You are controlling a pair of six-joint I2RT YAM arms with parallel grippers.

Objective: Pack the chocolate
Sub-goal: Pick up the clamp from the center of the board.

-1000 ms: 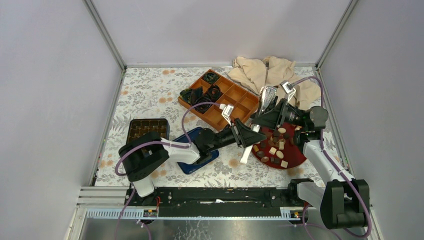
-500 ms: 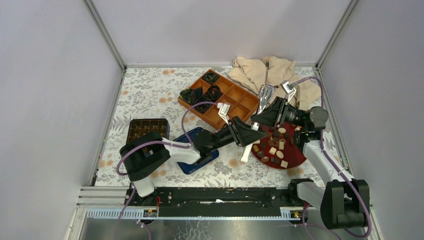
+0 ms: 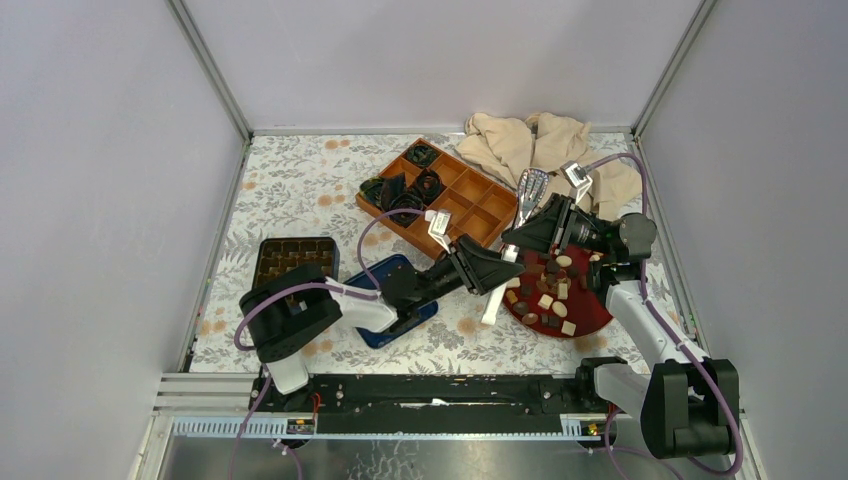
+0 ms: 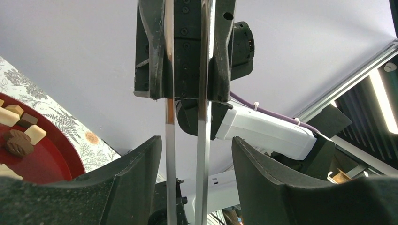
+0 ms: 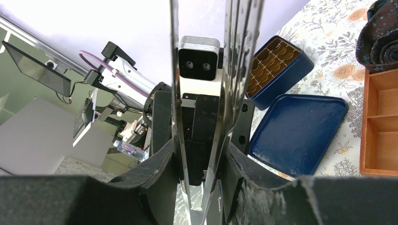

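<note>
Beside the red plate (image 3: 590,315), a pair of tongs (image 4: 202,93) hangs between two arms.
The right gripper (image 5: 199,159) has its fingers pinching the two metal blades and holds them up off the desk. The left gripper (image 4: 195,145) has its fingers spread either side of the same blades, clear of them. I judge this a hand-over, so one arm carries the tool. The chocolate (image 3: 548,298) lies loose on the plate just beside both grippers, and the compartmented blue tin (image 3: 295,255) sits well apart.
</note>
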